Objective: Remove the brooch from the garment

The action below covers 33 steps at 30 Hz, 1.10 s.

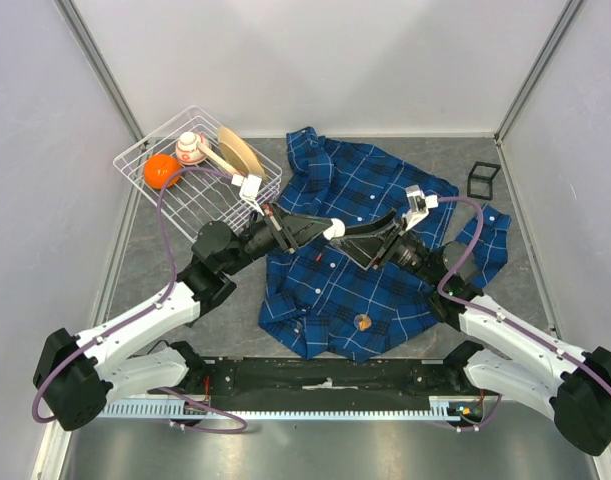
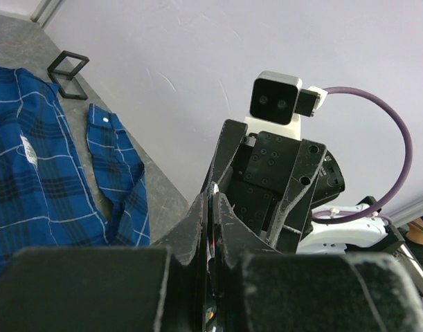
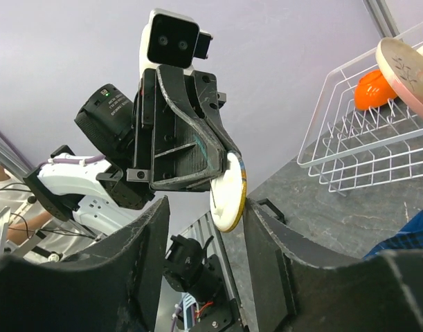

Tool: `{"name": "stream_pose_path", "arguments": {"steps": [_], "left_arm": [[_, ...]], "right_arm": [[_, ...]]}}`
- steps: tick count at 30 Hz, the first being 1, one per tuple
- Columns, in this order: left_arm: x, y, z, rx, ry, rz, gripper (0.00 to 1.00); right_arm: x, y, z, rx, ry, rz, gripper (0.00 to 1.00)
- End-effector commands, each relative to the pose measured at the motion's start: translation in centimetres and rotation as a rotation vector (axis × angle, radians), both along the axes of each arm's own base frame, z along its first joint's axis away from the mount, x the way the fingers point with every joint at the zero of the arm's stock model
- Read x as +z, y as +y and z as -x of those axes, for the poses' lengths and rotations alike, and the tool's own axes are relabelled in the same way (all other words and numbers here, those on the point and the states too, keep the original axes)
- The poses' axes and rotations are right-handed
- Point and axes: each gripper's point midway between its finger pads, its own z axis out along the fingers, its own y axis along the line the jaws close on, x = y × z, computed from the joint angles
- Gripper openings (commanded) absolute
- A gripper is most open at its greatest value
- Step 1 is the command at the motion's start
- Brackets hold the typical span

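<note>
The garment (image 1: 335, 290), a blue plaid shirt, lies spread on the grey table; parts of it show in the left wrist view (image 2: 31, 173) and at the right wrist view's edge (image 3: 408, 234). The brooch (image 1: 334, 229), a round white disc with a yellow and blue rim (image 3: 228, 190), hangs in the air above the shirt. My left gripper (image 1: 328, 228) is shut on it, and only its thin edge (image 2: 212, 207) shows between those fingers. My right gripper (image 3: 205, 204) meets it head-on (image 1: 345, 238), open, with the disc between its jaws close to one finger (image 3: 266, 228).
A white wire basket (image 1: 145, 150) at the back left holds an orange bowl (image 1: 162, 171), a wooden dish (image 1: 240, 150) and other items. A small black frame (image 1: 483, 178) stands at the back right. A small brownish thing (image 1: 363, 321) sits on the shirt's near part.
</note>
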Motion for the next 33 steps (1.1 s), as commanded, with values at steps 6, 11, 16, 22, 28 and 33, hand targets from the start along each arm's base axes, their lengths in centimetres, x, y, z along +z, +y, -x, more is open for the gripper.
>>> {"name": "stream_pose_path", "arguments": {"steps": [6, 11, 16, 22, 28, 33], "left_arm": [[1.8, 0.7, 0.4, 0.035, -0.114, 0.018, 0.02], [1.6, 0.6, 0.5, 0.027, -0.115, 0.013, 0.02], [1.7, 0.3, 0.7, 0.015, -0.137, 0.009, 0.02], [1.9, 0.1, 1.5, -0.018, -0.199, 0.013, 0.02], [1.9, 0.0, 2.4, -0.039, -0.292, -0.018, 0.02], [1.8, -0.4, 3.0, -0.078, -0.328, -0.053, 0.02]], "right_arm": [[3.4, 0.0, 0.2, -0.003, -0.064, -0.101, 0.40], [3.0, 0.3, 0.2, 0.006, -0.050, -0.097, 0.33], [3.1, 0.5, 0.0, 0.011, -0.034, -0.113, 0.28], [2.2, 0.9, -0.2, 0.023, 0.026, -0.114, 0.18], [1.6, 1.1, -0.4, 0.041, 0.101, -0.128, 0.11], [1.0, 1.6, -0.3, 0.073, 0.117, -0.102, 0.10]]}}
